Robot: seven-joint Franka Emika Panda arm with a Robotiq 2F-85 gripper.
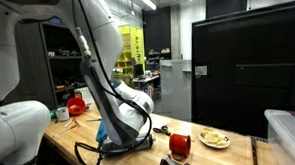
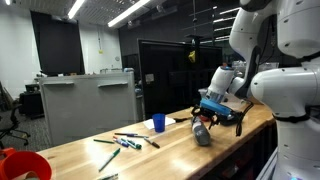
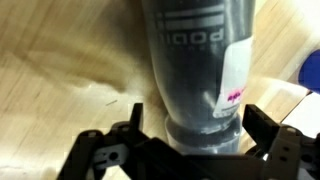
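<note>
Your pincer [image 3: 188,152] is open, astride the grey bottle [image 3: 200,60] on the desk [image 3: 50,60]; clip it with a finger and it may roll away.

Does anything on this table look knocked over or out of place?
The gray bottle seems to lie on its side on the table, not upright, between the jaws of the open gripper. In an exterior view, markers lie scattered loose further along the table.
</note>
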